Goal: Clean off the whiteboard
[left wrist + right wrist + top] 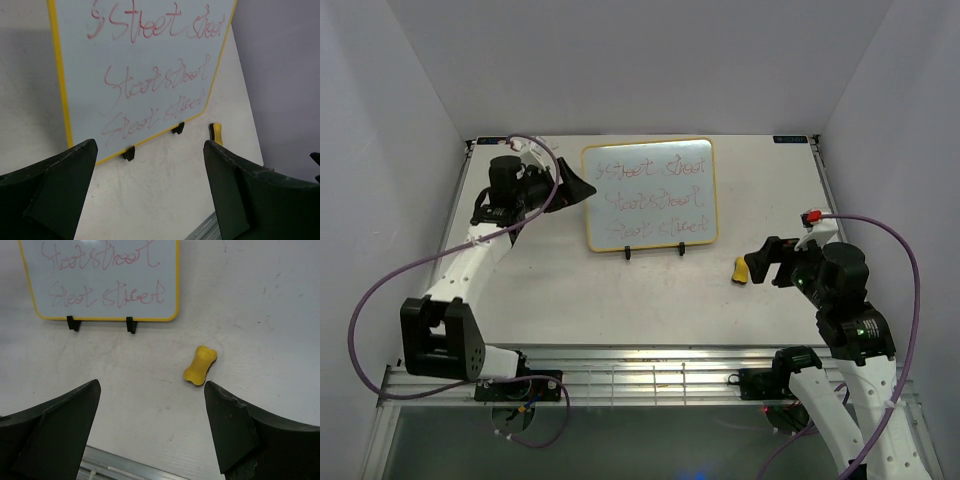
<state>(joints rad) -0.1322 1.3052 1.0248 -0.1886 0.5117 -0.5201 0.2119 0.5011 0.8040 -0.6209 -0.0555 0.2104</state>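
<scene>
I am holding both claws wide apart: my left gripper (582, 188) beside the red-scribbled whiteboard (650, 195), my right gripper (765, 262) near the yellow eraser (741, 270).

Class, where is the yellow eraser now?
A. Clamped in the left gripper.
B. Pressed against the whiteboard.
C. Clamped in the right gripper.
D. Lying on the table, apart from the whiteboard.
D: the yellow eraser lies on the table ahead of the open right gripper, off the whiteboard.
</scene>
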